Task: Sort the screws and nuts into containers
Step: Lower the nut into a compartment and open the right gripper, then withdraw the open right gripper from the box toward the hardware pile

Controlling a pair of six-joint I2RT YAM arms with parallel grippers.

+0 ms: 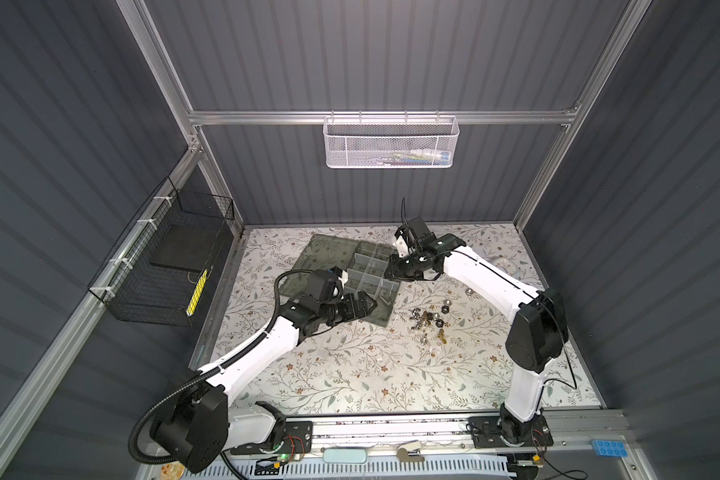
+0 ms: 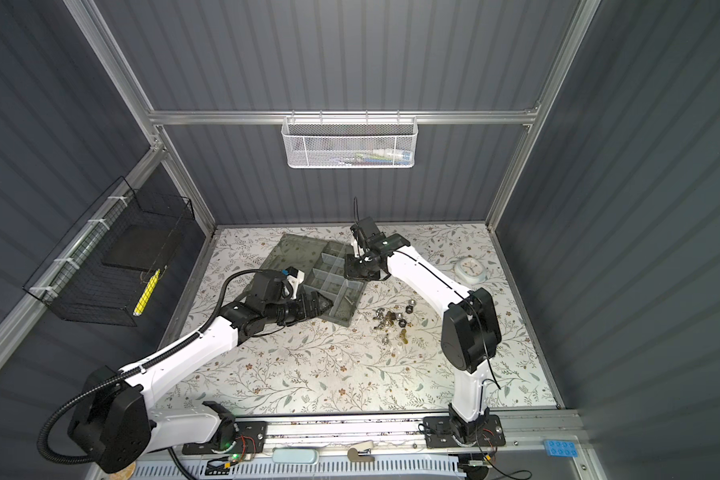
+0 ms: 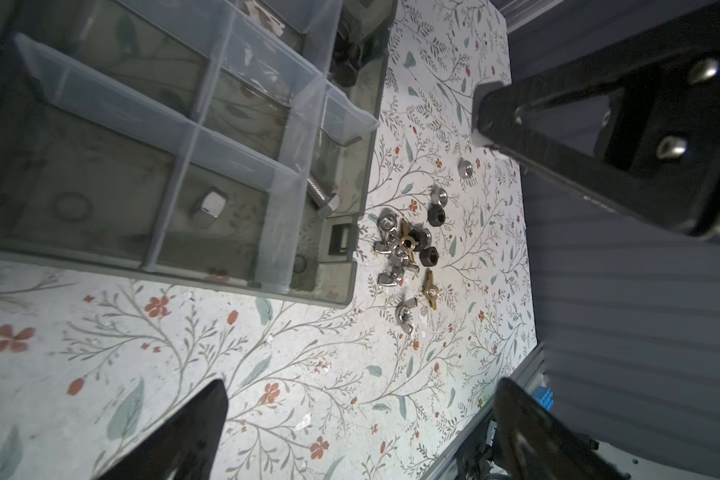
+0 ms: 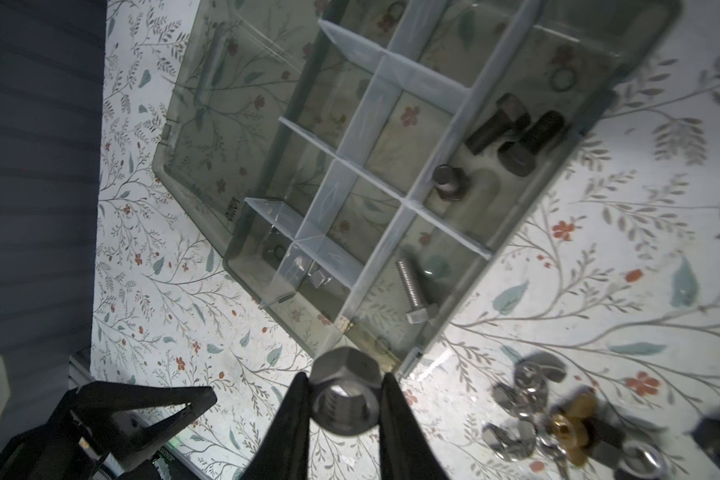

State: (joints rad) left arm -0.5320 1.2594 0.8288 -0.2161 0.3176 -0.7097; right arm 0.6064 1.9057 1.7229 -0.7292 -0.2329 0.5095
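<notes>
The left pincer (image 3: 362, 386), jaws wide and empty, hovers at the seven o'clock edge of the organiser box (image 1: 368, 266). The right pincer (image 4: 346, 376), at the box's three o'clock side, grips a silver nut (image 4: 346, 397). Black screws (image 4: 512, 137) sit in one compartment. Loose nuts (image 1: 431, 322) lie on the desk (image 1: 350, 374) at the box's four o'clock.

1. No word, brand or number can be read in any view.
2. A small dark print (image 4: 233, 210) stands on the lid (image 4: 208, 124) of the box (image 4: 516, 226), by the hinge edge; it is too blurred to read.
3. Behind the box, the things (image 1: 425, 158) in the white basket (image 1: 391, 141) show coloured labels, too small to read.
4. Left of the box, a yellow strip (image 1: 196, 291) in the black basket (image 1: 142, 307) bears dark marks, unreadable.
5. Right of the box, the clock (image 2: 470, 268) shows a face with no legible numerals.
</notes>
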